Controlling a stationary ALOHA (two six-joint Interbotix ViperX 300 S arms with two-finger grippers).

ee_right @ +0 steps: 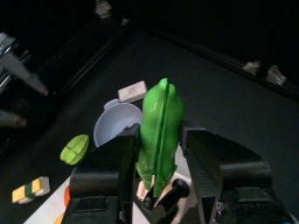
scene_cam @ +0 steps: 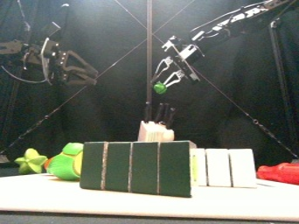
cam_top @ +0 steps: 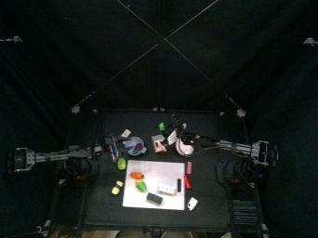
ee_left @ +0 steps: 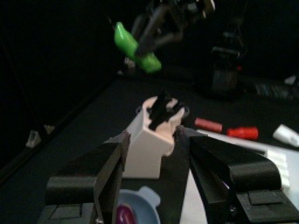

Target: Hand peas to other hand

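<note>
The peas [ee_right: 158, 131] are a bright green pod standing on end between the jaws of my right gripper [ee_right: 160, 144], which is shut on them. In the front view the peas [scene_cam: 160, 87] hang in the air under the right gripper [scene_cam: 172, 72], high above the middle of the table. From above, the peas [cam_top: 163, 125] show near the table's far edge. My left gripper [ee_left: 158, 153] is open with nothing between its jaws and points toward the peas [ee_left: 135, 48], a good way short of them. In the front view the left arm [scene_cam: 52, 57] is at the upper left.
A white block holding black knives [ee_left: 158, 131] stands between the two grippers. A grey bowl [ee_right: 117, 127] and a paler yellow-green piece [ee_right: 76, 149] lie near the left gripper. A white sheet [cam_top: 155, 177] carries several small toys. Dark blocks [scene_cam: 135, 166] and white blocks [scene_cam: 222, 166] stand at the front edge.
</note>
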